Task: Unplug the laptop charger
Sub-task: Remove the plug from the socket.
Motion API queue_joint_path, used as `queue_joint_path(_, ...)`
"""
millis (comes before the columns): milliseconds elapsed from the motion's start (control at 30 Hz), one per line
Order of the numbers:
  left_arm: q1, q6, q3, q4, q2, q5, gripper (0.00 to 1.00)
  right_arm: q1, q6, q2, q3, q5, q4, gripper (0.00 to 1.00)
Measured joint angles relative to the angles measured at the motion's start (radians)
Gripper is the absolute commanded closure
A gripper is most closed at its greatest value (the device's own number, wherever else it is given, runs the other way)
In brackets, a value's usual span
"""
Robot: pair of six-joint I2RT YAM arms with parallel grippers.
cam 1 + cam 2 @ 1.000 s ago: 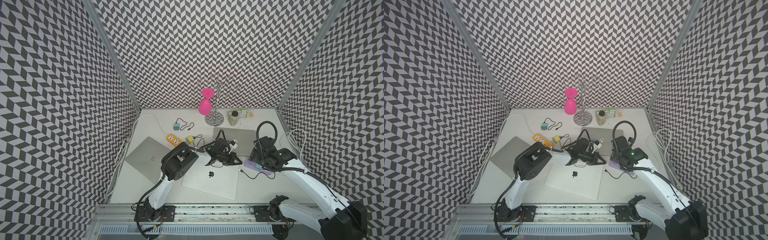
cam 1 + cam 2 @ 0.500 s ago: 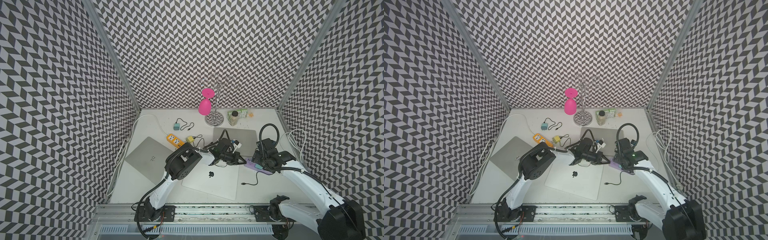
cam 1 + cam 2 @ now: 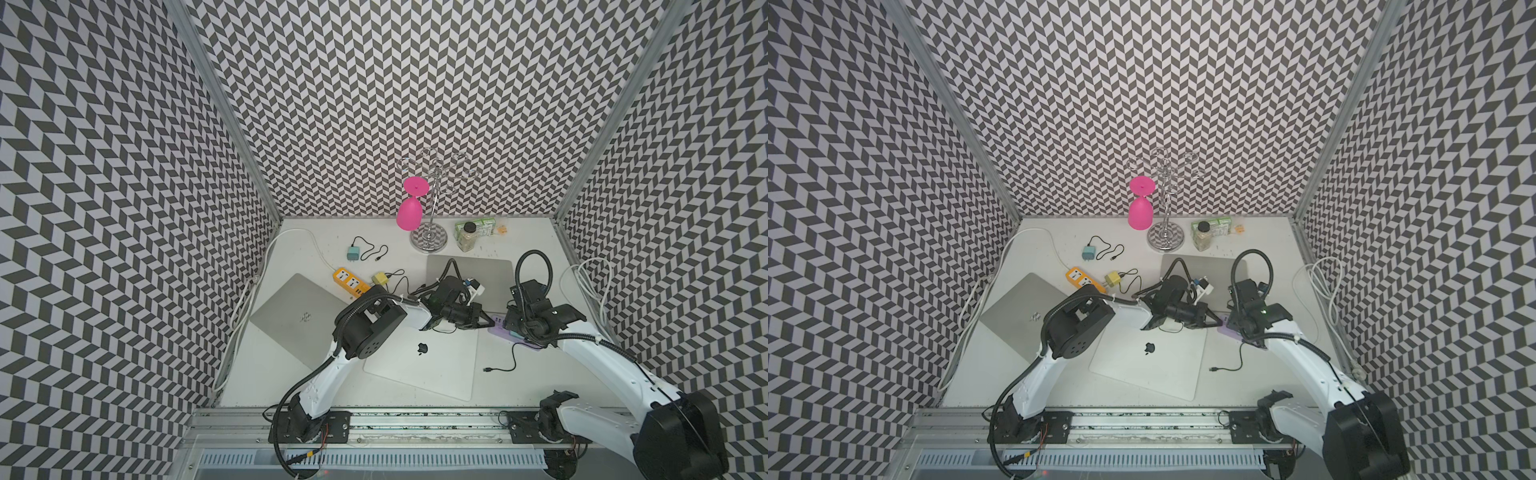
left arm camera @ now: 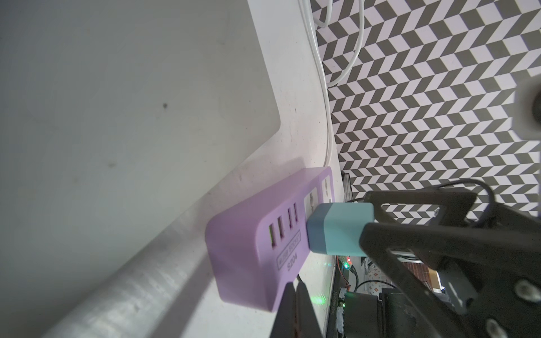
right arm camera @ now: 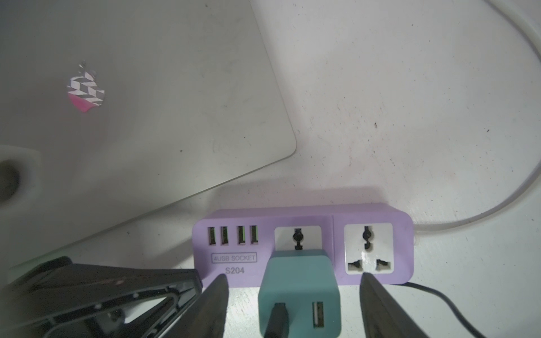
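In both top views the arms meet at the purple power strip [image 3: 496,332]. Left wrist view: the left gripper [image 4: 296,291], clenched empty, sits against the strip's USB end, likely bracing it. Right wrist view: the right gripper [image 5: 291,279] hangs released, the teal charger [image 5: 298,285] plugged in between its fingers, untouched. Next: squeeze, pull straight out.

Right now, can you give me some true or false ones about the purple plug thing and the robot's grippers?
1. The teal charger is plugged into the purple power strip. True.
2. The right gripper is shut tight on the charger. False: its jaws stand open, one on each side, with gaps.
3. The left gripper is shut. True.
4. Both wall sockets on the strip hold plugs. False: the socket beside the charger is empty.
5. The pink glass hangs upside down on the rack. True.
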Motion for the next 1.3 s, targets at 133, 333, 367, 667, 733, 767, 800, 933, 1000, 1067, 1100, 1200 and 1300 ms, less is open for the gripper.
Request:
queue_joint_path(133, -0.006, 0.000, 0.011, 0.001, 0.006, -0.006, 1.00, -0.004, -0.009, 0.003, -0.015, -0.007, 0.015, 0.34)
queue_joint_path(333, -0.014, 0.000, 0.014, 0.005, 0.010, -0.014, 1.00, -0.009, -0.026, 0.023, -0.023, -0.014, 0.030, 0.41)
queue_joint_path(367, -0.014, -0.001, 0.014, 0.005, 0.010, -0.016, 1.00, -0.010, -0.028, 0.029, -0.023, -0.015, 0.036, 0.42)
queue_joint_path(667, -0.023, -0.009, 0.014, 0.008, 0.010, -0.031, 1.00, -0.016, -0.063, 0.085, -0.021, -0.045, 0.041, 0.53)
queue_joint_path(733, -0.025, -0.012, 0.014, 0.008, 0.011, -0.032, 1.00, -0.019, -0.072, 0.092, -0.019, -0.046, 0.040, 0.59)
queue_joint_path(767, -0.025, -0.013, 0.014, 0.009, 0.011, -0.032, 1.00, -0.019, -0.075, 0.092, -0.016, -0.047, 0.040, 0.62)
queue_joint_path(800, -0.025, -0.015, 0.014, 0.010, 0.012, -0.032, 1.00, -0.019, -0.080, 0.092, -0.014, -0.049, 0.038, 0.64)
queue_joint_path(933, -0.026, -0.018, 0.014, 0.015, 0.014, -0.031, 1.00, -0.021, -0.093, 0.092, 0.003, -0.049, 0.033, 0.66)
queue_joint_path(1000, -0.027, -0.019, 0.014, 0.021, 0.015, -0.031, 1.00, -0.022, -0.101, 0.092, 0.008, -0.049, 0.031, 0.67)
queue_joint_path(1067, -0.030, -0.019, 0.014, 0.026, 0.016, -0.032, 1.00, -0.023, -0.108, 0.092, 0.010, -0.052, 0.027, 0.68)
queue_joint_path(1100, -0.031, -0.019, 0.014, 0.029, 0.017, -0.032, 1.00, -0.023, -0.109, 0.092, 0.010, -0.055, 0.027, 0.68)
queue_joint_path(1200, -0.032, -0.019, 0.014, 0.031, 0.019, -0.031, 1.00, -0.023, -0.114, 0.092, 0.010, -0.061, 0.027, 0.68)
queue_joint_path(1300, -0.032, -0.022, 0.016, 0.033, 0.021, -0.032, 1.00, -0.023, -0.117, 0.093, 0.010, -0.062, 0.027, 0.69)
